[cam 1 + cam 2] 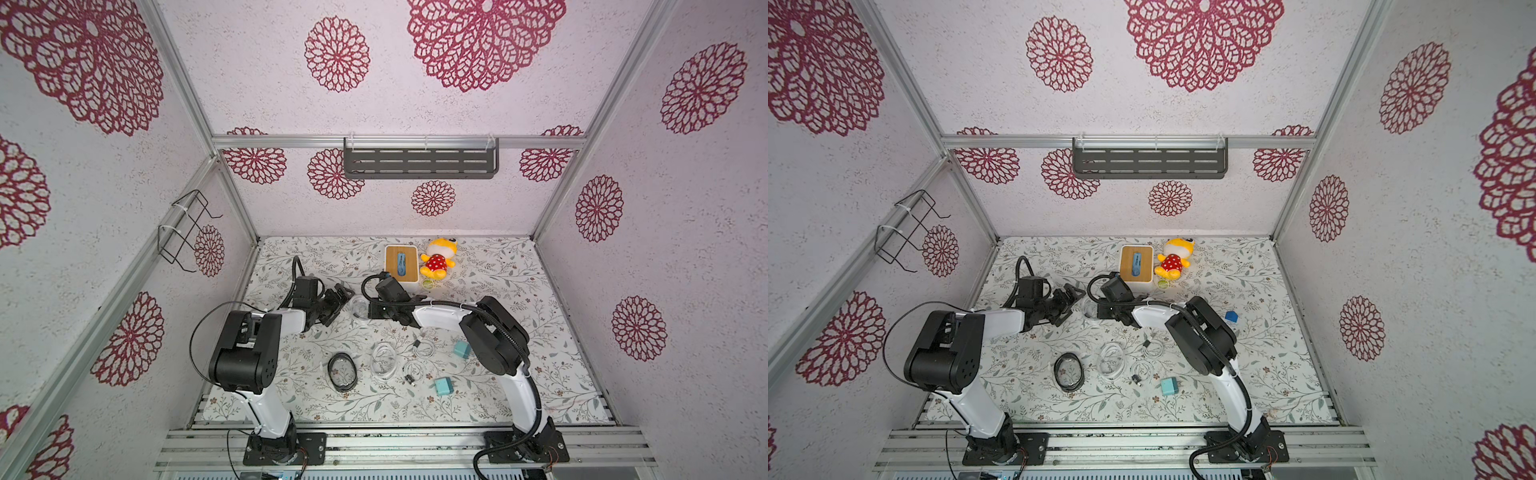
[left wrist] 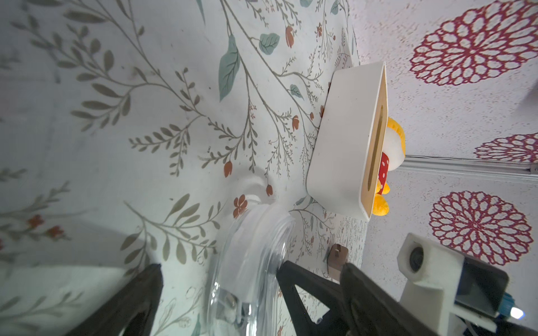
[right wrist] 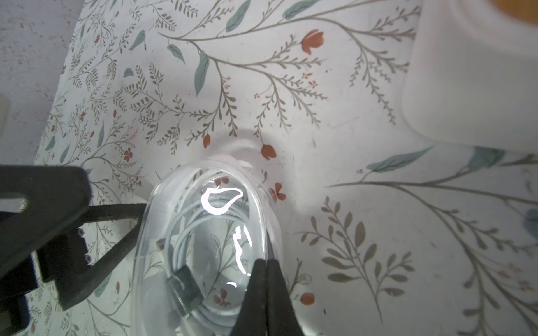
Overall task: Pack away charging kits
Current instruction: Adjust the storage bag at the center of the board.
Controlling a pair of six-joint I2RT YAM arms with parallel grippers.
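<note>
Our clenched right gripper (image 3: 266,263) is touching the clear round plastic container (image 3: 209,221); our released left gripper (image 2: 220,264) is just left of it.

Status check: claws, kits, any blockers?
Left claw open, just left of clear container. Right claw shut at its rim. One coiled cable inside; two teal adapters unpacked. Nothing blocking.

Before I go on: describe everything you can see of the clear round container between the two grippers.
The clear container is round, thin-walled, of glossy transparent plastic. It sits on the floral tablecloth, on the robot's side of the white box. Inside lies a coiled white cable with a dark connector. The right gripper has its fingers shut at the rim; whether they pinch the wall is unclear. The left gripper is open, both fingers just left of it. No lid can be made out.
</note>
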